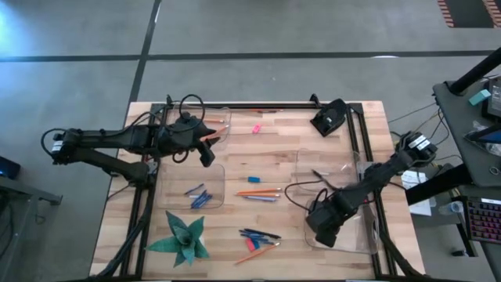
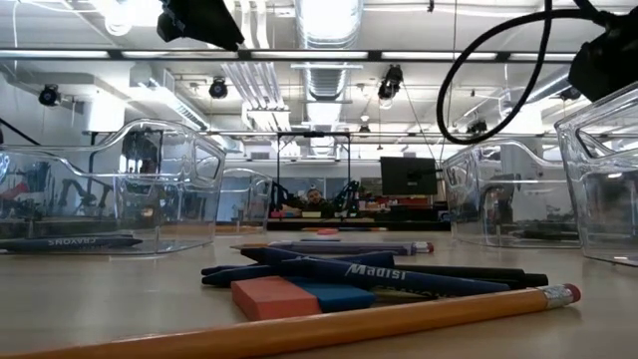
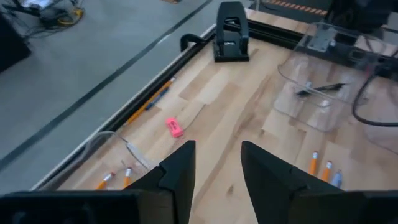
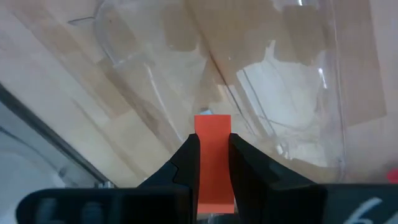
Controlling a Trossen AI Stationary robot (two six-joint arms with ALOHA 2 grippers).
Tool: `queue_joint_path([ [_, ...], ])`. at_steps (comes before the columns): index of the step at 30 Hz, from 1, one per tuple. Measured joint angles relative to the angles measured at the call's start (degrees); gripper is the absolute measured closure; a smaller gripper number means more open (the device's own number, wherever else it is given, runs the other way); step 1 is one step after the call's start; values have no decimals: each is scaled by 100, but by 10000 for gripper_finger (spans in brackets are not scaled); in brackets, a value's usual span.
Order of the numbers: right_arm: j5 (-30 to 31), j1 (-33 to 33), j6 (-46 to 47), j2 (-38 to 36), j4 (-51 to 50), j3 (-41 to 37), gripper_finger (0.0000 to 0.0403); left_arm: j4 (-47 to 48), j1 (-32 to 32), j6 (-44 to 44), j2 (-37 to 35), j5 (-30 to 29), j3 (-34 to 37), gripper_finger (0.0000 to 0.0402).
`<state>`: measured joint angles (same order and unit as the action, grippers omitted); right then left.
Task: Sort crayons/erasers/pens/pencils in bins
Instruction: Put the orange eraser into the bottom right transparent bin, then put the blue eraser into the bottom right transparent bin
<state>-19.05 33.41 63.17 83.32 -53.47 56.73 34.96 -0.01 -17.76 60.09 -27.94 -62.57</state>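
Note:
My right gripper (image 1: 319, 233) (image 4: 213, 163) is shut on an orange-red eraser (image 4: 213, 149) over the near-right clear bin (image 1: 356, 235), whose wall shows in the right wrist view (image 4: 292, 74). My left gripper (image 1: 206, 153) (image 3: 217, 180) is open and empty beside the far-left bin (image 1: 223, 117), which holds orange pencils (image 3: 115, 177). The left-middle bin (image 1: 215, 202) holds blue crayons (image 1: 197, 196). The far-right bin (image 1: 301, 160) holds a dark pen (image 3: 320, 89). A pink eraser (image 1: 256, 128) (image 3: 175, 127), a blue eraser (image 1: 254, 179), pencils (image 1: 258, 193) and pens (image 1: 260, 234) lie on the table. My right gripper pinches the orange-red eraser's two long sides (image 4: 213, 177) between its two fingers. The eraser lies along the fingers and its free end (image 4: 213, 121) sticks out past the fingertips. It is held clear above the bin.
A green paper star (image 1: 184, 239) lies at the near left. A black clamp-like block (image 1: 329, 117) sits at the far right. A black cable (image 1: 301, 192) loops over the right bins. Near the front lie a red eraser (image 2: 274, 296), a blue eraser (image 2: 339, 295) and a pencil (image 2: 299, 329).

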Motion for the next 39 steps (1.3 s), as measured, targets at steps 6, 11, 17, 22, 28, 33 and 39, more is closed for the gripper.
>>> queue_joint_path([
  [6, 107, 0, -39, 194, -14, -11, 319, 4, 0, 9, -14, 126, 4, 286],
  [11, 114, 0, -109, 331, -18, -13, 296, 4, 0, 5, -14, 132, 4, 286],
  [17, 119, -2, -147, 342, -27, -13, 277, 2, 0, 0, -25, 238, -3, 286],
  [22, 38, -2, -123, 304, -111, 73, 264, 4, 0, 9, -25, 240, 2, 286],
  [28, -31, -4, -348, 33, -879, 727, 269, 20, 0, 11, -58, 242, 4, 286],
  [33, 1002, -45, -1052, -207, -1094, 1460, 283, 82, 0, 11, -72, 373, 13, 286],
  [39, 4160, -444, -1416, -255, -1080, 2283, 291, 74, -8, 5, -78, 501, 13, 286],
])
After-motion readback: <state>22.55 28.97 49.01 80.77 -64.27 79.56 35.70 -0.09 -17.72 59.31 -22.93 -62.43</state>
